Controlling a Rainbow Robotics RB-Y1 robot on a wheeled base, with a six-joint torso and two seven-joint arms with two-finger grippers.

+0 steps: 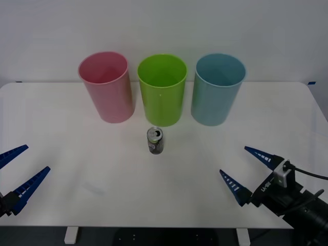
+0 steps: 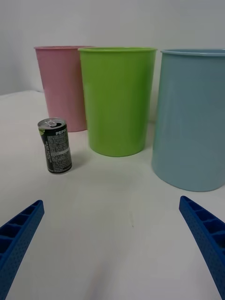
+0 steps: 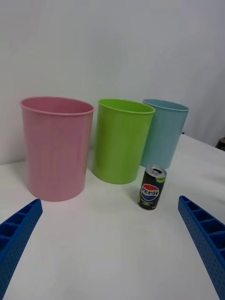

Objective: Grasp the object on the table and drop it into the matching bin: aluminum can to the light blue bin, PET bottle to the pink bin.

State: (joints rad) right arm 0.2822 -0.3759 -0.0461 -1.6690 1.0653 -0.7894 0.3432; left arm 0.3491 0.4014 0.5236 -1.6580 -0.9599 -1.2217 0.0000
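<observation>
A small dark aluminum can (image 1: 155, 140) with a silver top stands upright on the white table (image 1: 77, 154), just in front of the lime green bin (image 1: 162, 89). In the wrist views the can (image 2: 55, 145) (image 3: 152, 187) stands alone on the tabletop. The pink bin (image 1: 106, 86) stands at the back left and the light blue bin (image 1: 217, 88) at the back right. My left gripper (image 1: 18, 169) hovers open at the front left edge. My right gripper (image 1: 245, 169) hovers open at the front right, well short of the can.
The three bins stand in a row close together at the back of the table, against a white wall. The pink bin (image 3: 56, 145), green bin (image 3: 123, 139) and light blue bin (image 2: 192, 117) are all far taller than the can.
</observation>
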